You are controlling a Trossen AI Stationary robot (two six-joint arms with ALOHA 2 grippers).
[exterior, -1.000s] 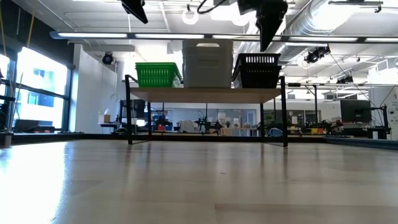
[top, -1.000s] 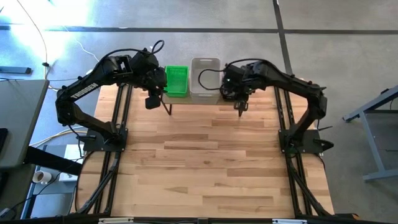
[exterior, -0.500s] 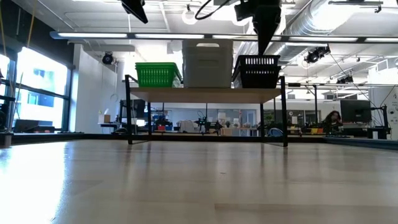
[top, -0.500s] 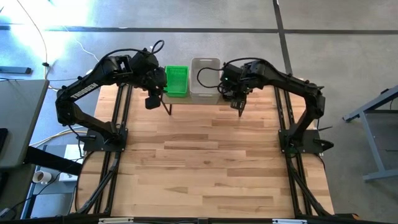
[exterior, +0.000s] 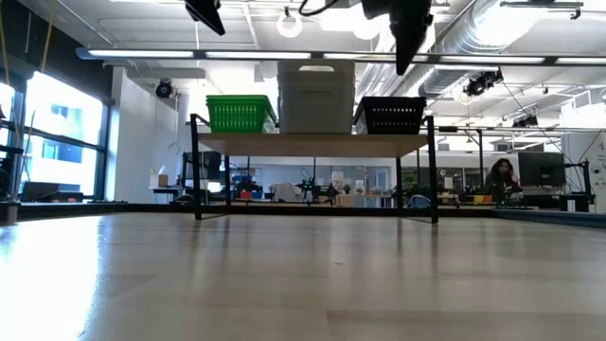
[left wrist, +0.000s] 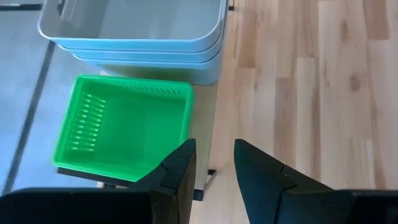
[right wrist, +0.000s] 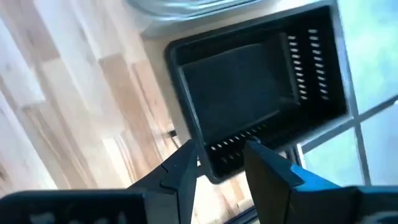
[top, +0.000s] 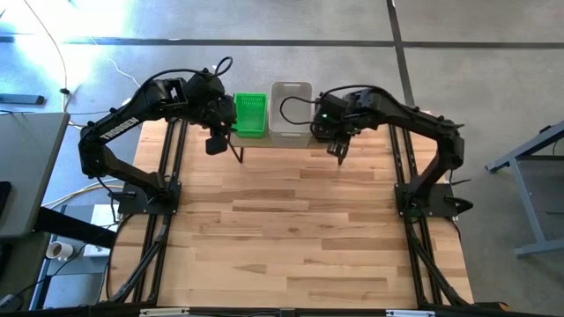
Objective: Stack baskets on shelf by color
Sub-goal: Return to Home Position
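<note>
The shelf (exterior: 312,144) stands at the table's far edge and carries three groups of baskets. A green basket (top: 250,114) sits on its left part. A stack of whitish-grey baskets (top: 291,113) is in the middle. A black basket (exterior: 393,116) rests on its right part, under my right arm in the high view. My left gripper (left wrist: 214,158) hangs open above the shelf's near left corner, beside the green basket (left wrist: 124,127). My right gripper (right wrist: 221,155) is open, above the near side of the black basket (right wrist: 261,87).
The wooden tabletop (top: 291,229) stretches bare toward the near edge in front of the shelf. The shelf's thin black legs (exterior: 197,180) stand on it at the far side. Both arm bases flank the table. A person (exterior: 499,175) shows far off in the room behind.
In the low view the black basket's top rim has dropped, so it stands lower on the shelf than before. My right gripper has risen a little above it. My left arm has kept still.
</note>
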